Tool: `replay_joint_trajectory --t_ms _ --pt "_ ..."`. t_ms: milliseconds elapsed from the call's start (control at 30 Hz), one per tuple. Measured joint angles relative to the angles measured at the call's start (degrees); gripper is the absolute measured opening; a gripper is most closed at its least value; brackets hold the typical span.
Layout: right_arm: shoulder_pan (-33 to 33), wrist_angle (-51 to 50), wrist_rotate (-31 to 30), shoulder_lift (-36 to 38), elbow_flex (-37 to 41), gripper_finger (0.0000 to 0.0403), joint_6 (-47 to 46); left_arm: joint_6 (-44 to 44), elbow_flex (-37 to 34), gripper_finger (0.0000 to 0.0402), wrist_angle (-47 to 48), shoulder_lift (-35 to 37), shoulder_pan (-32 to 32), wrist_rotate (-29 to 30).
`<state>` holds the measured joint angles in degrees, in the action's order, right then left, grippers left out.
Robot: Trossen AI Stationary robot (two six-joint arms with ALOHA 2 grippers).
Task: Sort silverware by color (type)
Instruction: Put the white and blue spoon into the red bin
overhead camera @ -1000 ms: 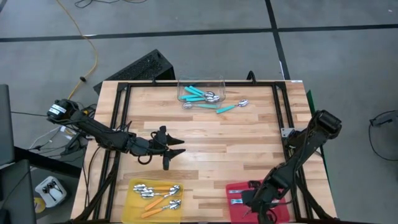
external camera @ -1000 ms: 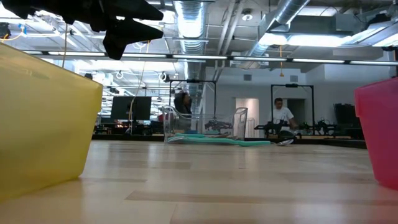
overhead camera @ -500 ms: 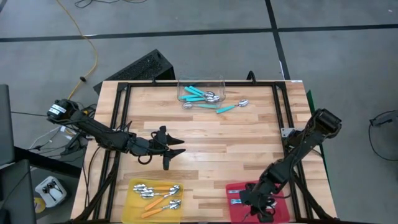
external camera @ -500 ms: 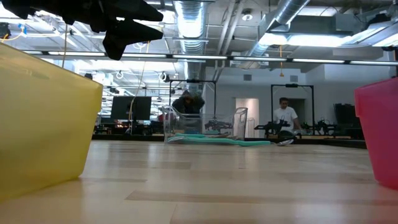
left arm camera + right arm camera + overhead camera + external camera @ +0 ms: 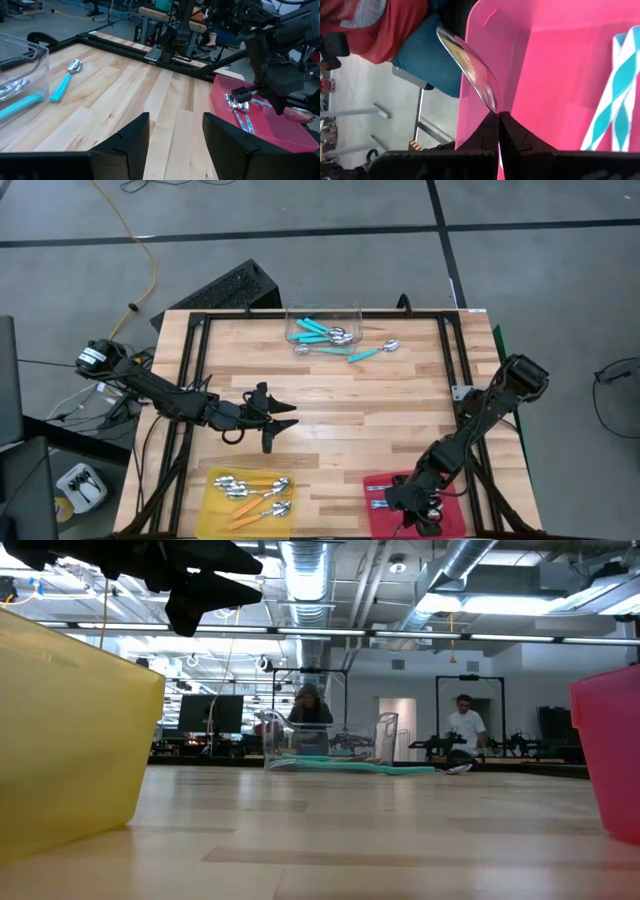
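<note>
Between right pincer [image 5: 497, 117] fingers, spoon [image 5: 467, 67]

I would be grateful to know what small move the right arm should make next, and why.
Probably open the right tool and let go of the silver spoon: it is shut on the spoon's handle right over the red tray, where other silver spoons already lie.
</note>
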<state>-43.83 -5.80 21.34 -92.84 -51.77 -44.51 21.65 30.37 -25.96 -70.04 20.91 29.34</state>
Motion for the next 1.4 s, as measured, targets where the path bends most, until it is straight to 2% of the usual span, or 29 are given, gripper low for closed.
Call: replay_joint_trajectory --t_ms 600,900,1400 --pt "0.80 -1.95 -2.85 -0.22 0.02 0.0022 1.66 0.48 0.00 0.0167 1.84 0.00 0.02 1.08" --pt "0.73 -8.77 -6.50 -0.24 0.02 0.0022 -0.02 1.36 0.00 0.0167 2.10 0.00 0.00 1.36" --pt "0.80 -13.99 -11.19 -0.24 0.02 0.0022 -0.47 1.62 0.00 0.0167 2.10 0.00 0.02 1.51"
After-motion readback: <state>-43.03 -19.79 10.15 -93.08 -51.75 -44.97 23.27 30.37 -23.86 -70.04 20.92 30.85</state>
